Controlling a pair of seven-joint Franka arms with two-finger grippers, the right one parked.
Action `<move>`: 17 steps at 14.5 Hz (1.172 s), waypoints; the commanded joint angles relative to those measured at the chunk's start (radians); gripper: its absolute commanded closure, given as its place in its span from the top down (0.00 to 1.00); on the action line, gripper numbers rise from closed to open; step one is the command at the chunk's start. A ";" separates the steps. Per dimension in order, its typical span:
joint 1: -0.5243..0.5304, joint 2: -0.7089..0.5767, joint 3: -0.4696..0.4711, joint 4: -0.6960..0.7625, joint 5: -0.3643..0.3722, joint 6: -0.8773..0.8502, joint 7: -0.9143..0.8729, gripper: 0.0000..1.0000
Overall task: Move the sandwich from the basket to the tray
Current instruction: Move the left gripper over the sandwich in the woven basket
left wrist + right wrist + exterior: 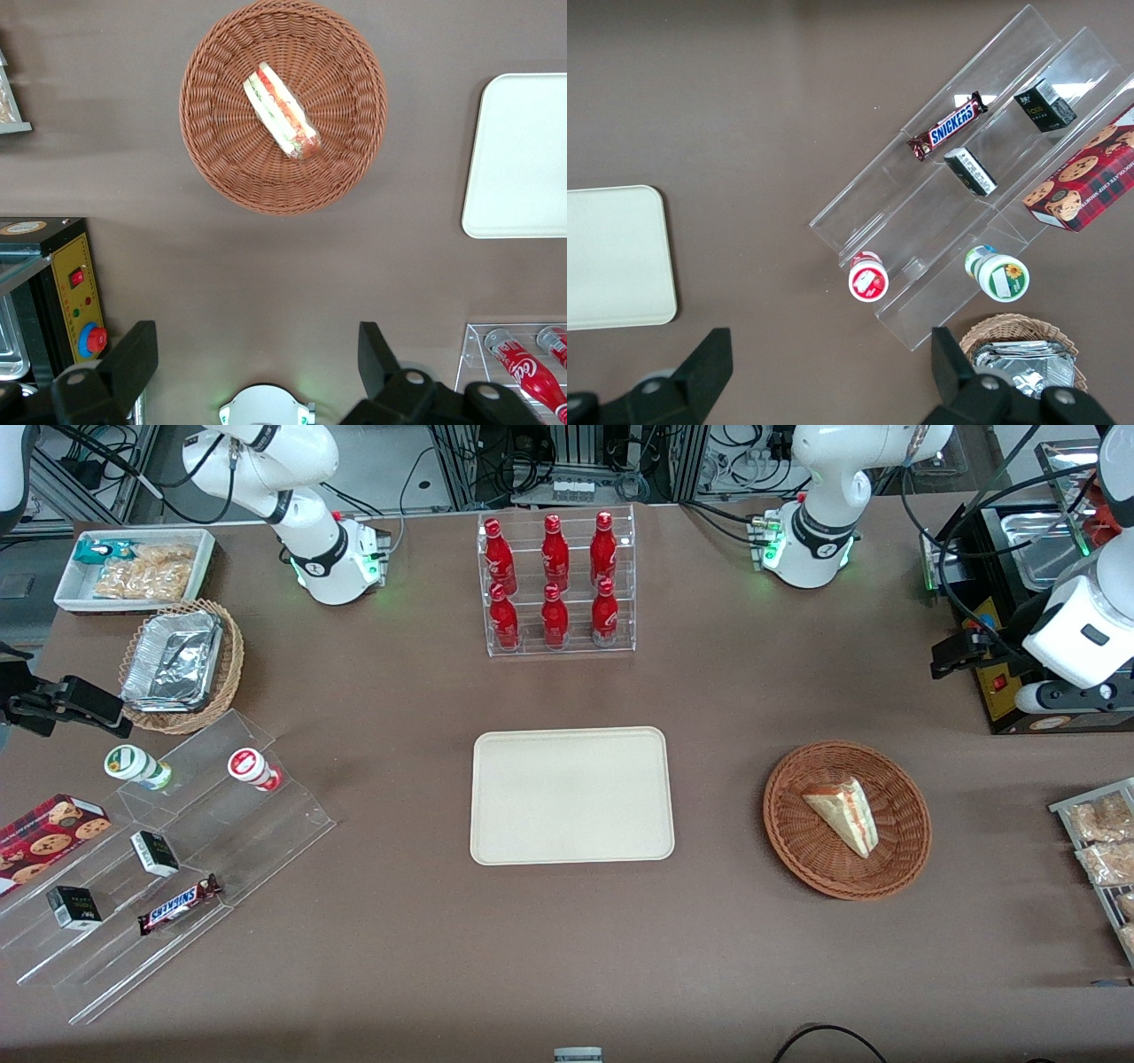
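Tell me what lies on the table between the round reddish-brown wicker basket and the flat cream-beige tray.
Nothing: between basket and tray only bare brown tablecloth shows, in front and left wrist views. The open gripper hangs above the table.

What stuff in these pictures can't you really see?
- Front view: the gripper is partly hidden by its own arm; it hangs open above the table, farther from the camera than the basket.
- Both views: the underside of the sandwich is hidden against the basket.
- Wrist view: the tray is cut off by the picture's edge.
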 commanded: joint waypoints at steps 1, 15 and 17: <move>0.006 -0.004 -0.008 -0.014 0.035 0.033 0.018 1.00; -0.010 0.172 -0.009 -0.449 0.045 0.693 -0.190 1.00; -0.033 0.203 -0.008 -0.448 0.045 0.742 -0.379 1.00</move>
